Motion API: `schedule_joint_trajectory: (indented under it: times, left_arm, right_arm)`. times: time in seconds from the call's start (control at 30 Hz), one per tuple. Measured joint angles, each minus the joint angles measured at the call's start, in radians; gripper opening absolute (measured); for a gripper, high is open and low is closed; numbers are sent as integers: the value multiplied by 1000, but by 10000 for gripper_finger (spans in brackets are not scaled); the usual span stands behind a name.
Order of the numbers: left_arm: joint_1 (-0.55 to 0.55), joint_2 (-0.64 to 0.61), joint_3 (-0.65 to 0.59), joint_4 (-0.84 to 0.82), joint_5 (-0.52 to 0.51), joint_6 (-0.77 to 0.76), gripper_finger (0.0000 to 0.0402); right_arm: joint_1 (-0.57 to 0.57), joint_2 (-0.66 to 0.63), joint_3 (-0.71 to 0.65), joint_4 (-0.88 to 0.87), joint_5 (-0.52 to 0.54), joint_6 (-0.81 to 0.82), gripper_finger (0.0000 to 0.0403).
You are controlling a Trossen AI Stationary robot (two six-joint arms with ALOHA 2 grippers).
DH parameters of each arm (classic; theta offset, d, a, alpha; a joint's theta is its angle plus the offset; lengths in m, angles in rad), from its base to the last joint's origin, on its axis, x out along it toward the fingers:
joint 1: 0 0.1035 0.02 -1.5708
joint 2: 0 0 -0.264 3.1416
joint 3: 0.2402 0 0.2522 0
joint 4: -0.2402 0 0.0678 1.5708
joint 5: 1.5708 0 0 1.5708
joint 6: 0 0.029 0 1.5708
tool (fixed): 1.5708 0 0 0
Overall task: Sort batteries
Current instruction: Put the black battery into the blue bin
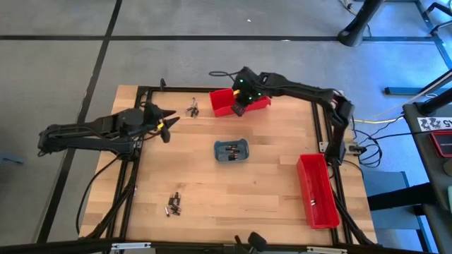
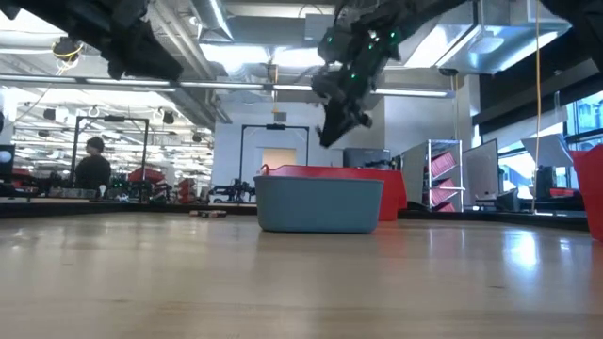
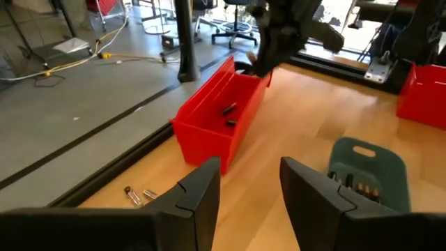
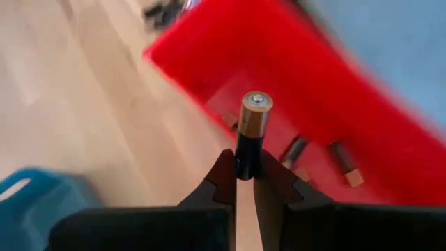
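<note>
My right gripper [image 4: 245, 166] is shut on one battery [image 4: 251, 129], black with a copper-coloured top, over the far red bin [image 1: 229, 101]. That bin holds several batteries [image 4: 295, 149]. In the low view this gripper [image 2: 335, 124] hangs above the bin [image 2: 325, 171], behind the grey-blue tray [image 2: 318, 202]. My left gripper [image 3: 251, 185] stands open with nothing between its fingers at the table's far left [image 1: 167, 121], pointing toward the bin [image 3: 212, 122]. Loose batteries lie on the wood beside the bin [image 1: 192, 109] and near the front edge [image 1: 174, 204]. My right gripper pinches the battery's black lower end [image 4: 244, 159] between its two fingertips. The battery runs on in line with the fingers, and its copper top [image 4: 255, 110] sticks out past them. The fingers slant down from above, with the battery lifted clear over the red bin.
The grey-blue tray [image 1: 232, 150] sits mid-table with batteries in it [image 3: 352, 185]. A second long red bin [image 1: 318, 190] lies along the right edge. A black frame [image 1: 134, 176] borders the table. Bare wood lies between the tray and the front edge.
</note>
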Motion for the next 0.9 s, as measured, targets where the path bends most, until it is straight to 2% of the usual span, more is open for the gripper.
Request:
schedule_joint_trajectory:
  times: [0.1, 0.23, 0.33, 0.5, 0.67, 0.9]
  left_arm:
    - [0, -6, 0, -45, 0, 0, 139]
    - [1, -6, 0, -110, 1, -31, 139]
    - [1, -5, 0, -143, 1, -49, 139]
    - [0, -5, 0, -150, 1, -50, 139]
    - [0, -4, 0, -151, 1, -52, 139]
    - [0, -4, 0, -160, 2, -65, 139]
  right_arm:
    - [-4, 42, 0, 20, -7, 78, 21]
    - [-3, 93, 3, 35, -14, 101, 21]
    - [-11, 106, 6, 45, 51, 112, 21]
    - [-42, 110, 5, 60, 63, 156, 21]
    - [-45, 108, 2, 84, -12, 166, 24]
    - [-43, 90, 22, 58, -24, 159, 22]
